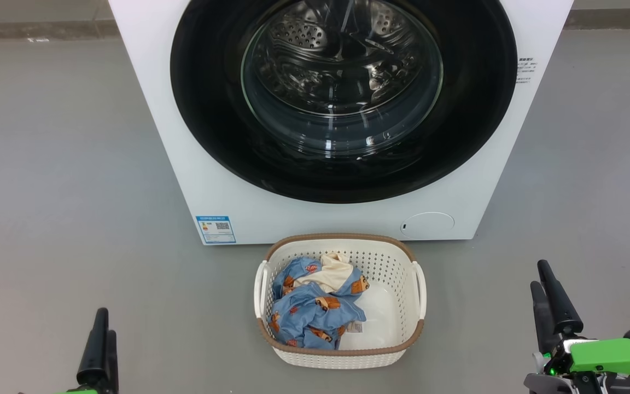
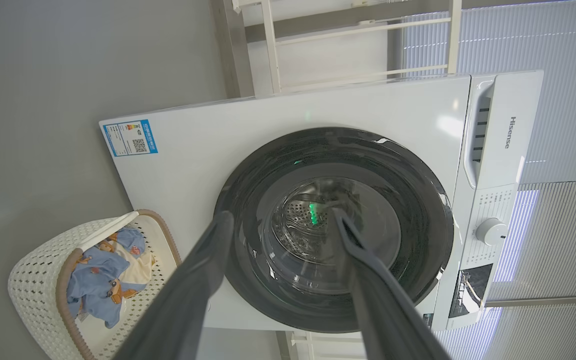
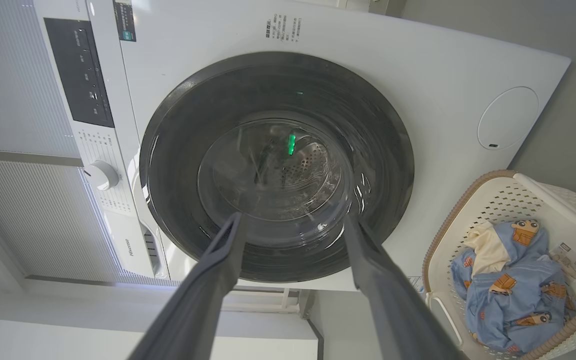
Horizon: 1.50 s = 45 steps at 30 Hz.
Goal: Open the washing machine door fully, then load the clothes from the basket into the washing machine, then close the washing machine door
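Observation:
The white washing machine (image 1: 156,137) stands straight ahead, and its washing machine door (image 1: 211,82), black-rimmed with a clear glass bowl, lies shut flat against the front. On the floor before it sits the cream basket (image 1: 342,238) holding the light blue, bear-printed clothes (image 1: 315,312) in its left half. My left gripper (image 1: 106,323) is at the lower left and my right gripper (image 1: 539,273) at the lower right, both well short of the basket. In the wrist views the left gripper (image 2: 282,214) and the right gripper (image 3: 293,218) are open and empty, pointing at the door.
Grey floor (image 1: 63,191) spreads on both sides of the machine. A blue label sticker (image 1: 215,229) and a round flap (image 1: 427,224) sit low on its front. The control panel with a white knob (image 2: 490,231) runs along the top, and a white rack (image 2: 358,45) stands behind.

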Tool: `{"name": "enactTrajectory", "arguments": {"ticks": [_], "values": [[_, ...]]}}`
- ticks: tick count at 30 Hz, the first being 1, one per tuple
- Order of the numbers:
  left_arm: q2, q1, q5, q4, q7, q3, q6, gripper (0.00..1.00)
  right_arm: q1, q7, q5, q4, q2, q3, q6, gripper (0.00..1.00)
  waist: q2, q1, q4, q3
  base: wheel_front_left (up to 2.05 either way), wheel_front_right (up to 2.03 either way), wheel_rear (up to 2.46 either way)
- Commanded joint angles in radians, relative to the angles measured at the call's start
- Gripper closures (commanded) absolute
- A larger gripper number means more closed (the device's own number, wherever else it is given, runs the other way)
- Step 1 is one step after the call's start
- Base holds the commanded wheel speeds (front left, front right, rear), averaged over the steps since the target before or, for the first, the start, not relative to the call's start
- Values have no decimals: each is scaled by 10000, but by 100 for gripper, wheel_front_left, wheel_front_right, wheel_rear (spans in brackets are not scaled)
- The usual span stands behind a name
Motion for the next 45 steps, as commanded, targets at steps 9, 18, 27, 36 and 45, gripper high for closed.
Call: {"name": "enactTrajectory", "arguments": {"ticks": [9,18,27,36,45], "values": [[392,-501,827,-595,-354,-151,-13,0,-317,-352,-658,-617,-241,332,-3,0,0,-1,37,-1,0,0,0],[506,-551,1692,-827,-617,-344,-16,0,-356,-614,-1454,-850,-413,642,-4,0,0,-1,74,-6,0,0,0],[701,-625,3259,-902,-911,-633,-19,0,-447,-907,-2695,-1021,-604,1037,-5,0,0,-1,90,-16,0,0,0],[784,-684,4807,-934,-1175,-715,-22,0,-504,-1170,-4384,-1068,-855,1376,-6,0,0,-1,101,-19,0,0,0],[819,-716,6695,-969,-1439,-712,-25,0,-533,-1433,-6104,-1051,-881,1546,-7,0,0,-1,126,-30,0,0,0]]}}
